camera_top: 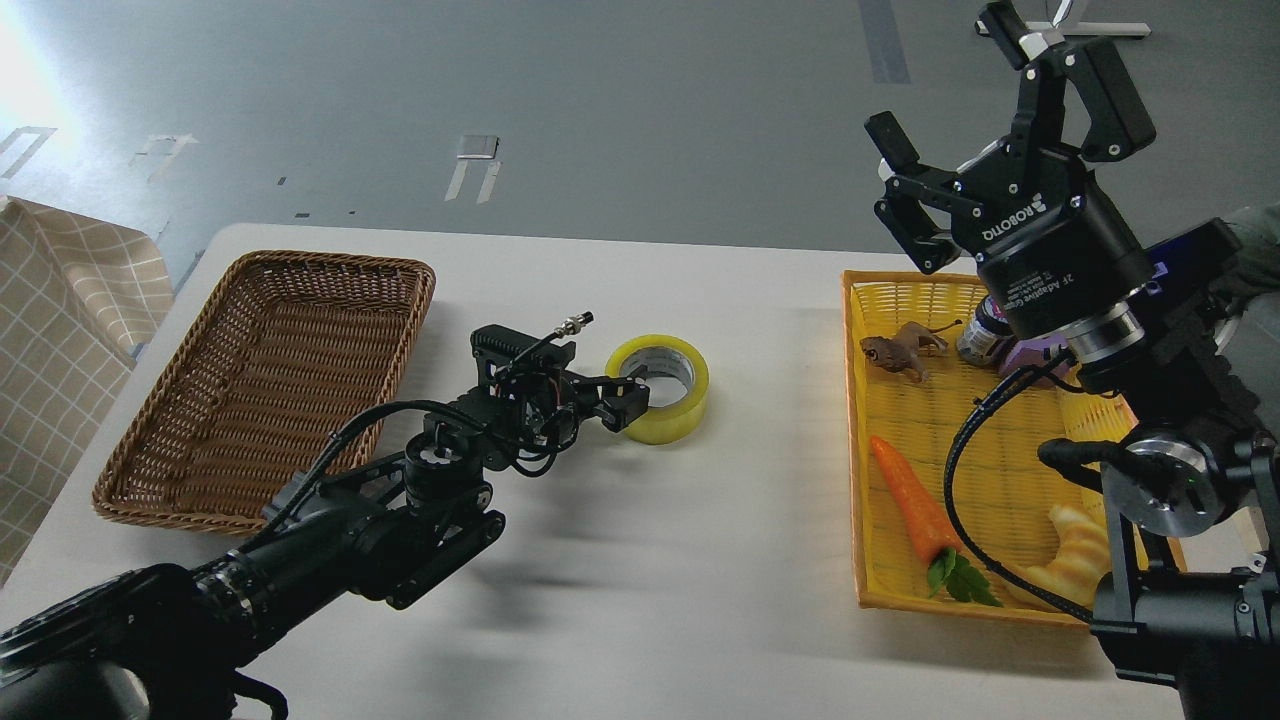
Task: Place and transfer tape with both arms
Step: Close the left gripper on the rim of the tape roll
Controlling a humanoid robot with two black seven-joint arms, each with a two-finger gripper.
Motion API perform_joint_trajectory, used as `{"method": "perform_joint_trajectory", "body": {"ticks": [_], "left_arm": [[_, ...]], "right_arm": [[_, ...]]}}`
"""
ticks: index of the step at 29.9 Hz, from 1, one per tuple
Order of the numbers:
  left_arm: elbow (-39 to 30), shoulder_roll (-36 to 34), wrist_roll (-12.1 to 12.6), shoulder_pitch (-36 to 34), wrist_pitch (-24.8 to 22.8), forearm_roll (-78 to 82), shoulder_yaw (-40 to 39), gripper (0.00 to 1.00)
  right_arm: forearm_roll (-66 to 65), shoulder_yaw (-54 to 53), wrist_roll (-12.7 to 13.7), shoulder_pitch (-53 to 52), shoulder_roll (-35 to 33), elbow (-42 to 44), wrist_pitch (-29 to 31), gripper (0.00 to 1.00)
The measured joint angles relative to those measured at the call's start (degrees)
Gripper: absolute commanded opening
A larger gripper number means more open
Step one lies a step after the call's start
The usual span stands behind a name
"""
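Note:
The tape (672,400), a yellow translucent roll with a whitish core, lies flat on the white table (640,580) near the middle. My left gripper (628,394) is low at the roll's left rim. Its fingers look apart, one over the core hole and one outside the wall, and the roll rests on the table. My right gripper (975,110) is wide open and empty, raised high above the far end of the yellow basket (858,480).
A brown wicker basket (265,380) stands at the left with nothing in it. The yellow basket holds an orange carrot (912,500), a pale croissant (1070,555), a brown toy animal (898,352) and a small jar (982,335). A checked cloth (60,330) hangs at the far left.

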State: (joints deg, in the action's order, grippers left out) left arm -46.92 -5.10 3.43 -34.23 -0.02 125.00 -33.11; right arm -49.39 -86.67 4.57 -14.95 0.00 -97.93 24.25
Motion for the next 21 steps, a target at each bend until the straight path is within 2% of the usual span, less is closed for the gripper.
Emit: {"method": "perform_joint_trajectory", "body": {"ticks": [1,4,13,19,21], "left_arm": [[0.05,0.00,0.01,0.00,-0.02,0.00,0.01,0.62],[0.80,-0.02,0.05,-0.38,-0.19,0.00,0.02,0.45],[1.74,-0.18,-0.02,-2.67,-2.15,-2.09,0.14,0.44],[1.71,-0.79,-1.53,-5.05,-3.57,-3.63,4.32,0.44],[1.67,-0.80,-2.33,-6.44,-3.70,-5.59,6.70,0.39]], "right_arm": [[0.00,0.00,0.01,0.11,0.00,-0.02,0.00,1.00],[0.00,0.00,0.14,0.29,0.00,-0.14,0.00,1.00],[-0.01,-0.09,0.13,1.48,0.00,-0.17,0.00,1.00],[-0.01,-0.38,0.09,2.26,0.00,-0.23,0.00,1.00],[-0.01,-0.61,0.08,2.47,0.00,-0.36,0.00,1.00]]}}
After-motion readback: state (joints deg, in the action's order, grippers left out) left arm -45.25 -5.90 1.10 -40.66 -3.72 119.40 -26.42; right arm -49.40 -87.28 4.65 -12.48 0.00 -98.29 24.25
